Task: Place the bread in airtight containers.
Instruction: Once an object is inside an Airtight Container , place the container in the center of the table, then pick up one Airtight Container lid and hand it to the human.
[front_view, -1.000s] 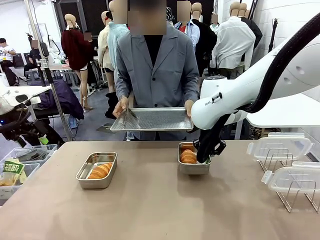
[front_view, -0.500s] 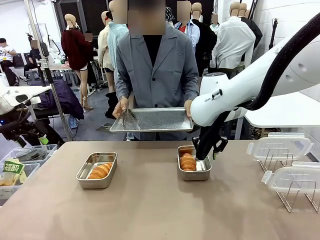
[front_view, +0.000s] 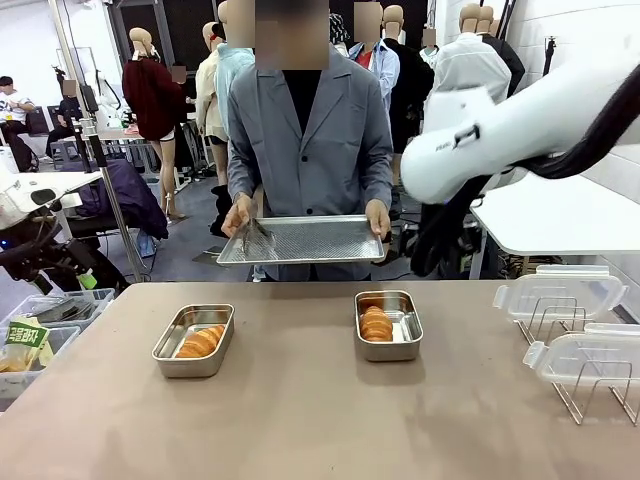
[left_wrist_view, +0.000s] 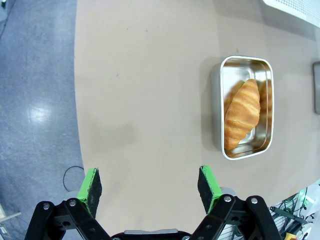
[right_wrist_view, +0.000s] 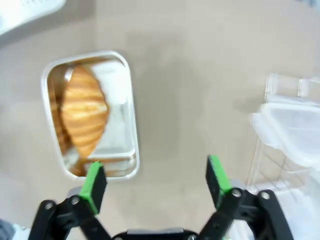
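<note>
1. The left hand (left_wrist_view: 148, 175) hangs above the bench (front_view: 300, 420). Its green-padded fingers are spread wide, with nothing between them.
2. The right hand (right_wrist_view: 155, 167) is also spread to its full width and grips nothing. In the front view it is raised clear of the bench, a dark blur under the white arm.
3. The left container (front_view: 185, 366) sits on the bench's left half, uncovered. One golden ridged roll, the left roll (front_view: 201, 341), lies inside it at a slant.
4. The right container (front_view: 389, 350) stands near the middle of the bench, well apart from the first and likewise uncovered. The right roll (front_view: 376, 323) lies along its left side, leaving bare steel to the right.
5. In the right wrist view this container lies off to one side of the hand rather than between the fingers.
6. Two clear lids (front_view: 558, 295) rest on a wire rack (front_view: 590, 395) at the bench's right edge.
7. Across the bench a person in a grey jacket holds a flat steel tray (front_view: 303, 240) level by both ends.
</note>
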